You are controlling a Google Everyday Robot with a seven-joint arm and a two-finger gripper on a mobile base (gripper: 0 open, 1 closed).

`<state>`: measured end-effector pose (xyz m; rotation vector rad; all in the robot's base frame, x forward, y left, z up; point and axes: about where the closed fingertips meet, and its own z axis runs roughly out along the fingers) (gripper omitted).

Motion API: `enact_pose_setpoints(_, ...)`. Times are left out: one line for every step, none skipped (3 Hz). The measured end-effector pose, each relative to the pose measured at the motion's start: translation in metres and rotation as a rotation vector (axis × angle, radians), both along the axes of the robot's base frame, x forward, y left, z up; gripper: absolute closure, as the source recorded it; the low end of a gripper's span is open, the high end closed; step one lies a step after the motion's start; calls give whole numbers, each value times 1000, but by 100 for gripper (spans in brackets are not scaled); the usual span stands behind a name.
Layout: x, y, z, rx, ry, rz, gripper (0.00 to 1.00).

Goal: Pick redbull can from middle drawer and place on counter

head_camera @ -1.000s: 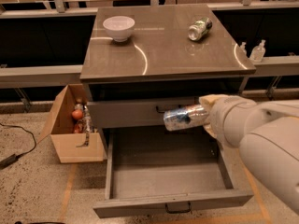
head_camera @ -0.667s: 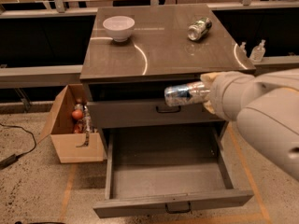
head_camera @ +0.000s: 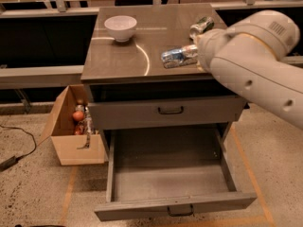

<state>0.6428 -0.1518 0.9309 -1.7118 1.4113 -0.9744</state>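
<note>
Redbull can (head_camera: 173, 57): slim, shiny silver w/ a bluish tint. It's lying on its side, long axis approx left-right, its free end pointing left toward the centre of the counter (head_camera: 118, 60). From my view it sits over the right half of the counter, near the front edge. Can't tell if it's touching the top or just above it.

The gripper (head_camera: 190, 56) is at the can's right end and clamped on the redbull can. The arm (head_camera: 255, 65) covers only the can's right end, coming in from the right across the counter's right front corner.

The middle drawer (head_camera: 165, 183) is pulled right out w/ its grey floor bare. The drawer front (head_camera: 142, 112) above it is closed. A white bowl (head_camera: 120, 26) stands at the counter's back left. A green-marked can (head_camera: 201, 26) lies at the back right, just behind the arm.

Vs 0.7 s ago: the can was lower then, in front of the cabinet face and just under the counter's front edge. Now it's up above counter level and further back. The arm has risen w/ it and hides more of the right side. The bowl, the green-marked can, the drawer and the cardboard box (head_camera: 71, 141) on the floor at left haven't moved.
</note>
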Motion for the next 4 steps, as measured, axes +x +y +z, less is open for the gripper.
enact_pose_setpoints(60,6,23,-142,-80,29,82)
enact_pose_setpoints(112,5,38,-262,-123,48,59)
enact_pose_setpoints(142,6,35,-273,-98,63,36)
enact_pose_setpoints(162,5,12,-242,-47,81,12)
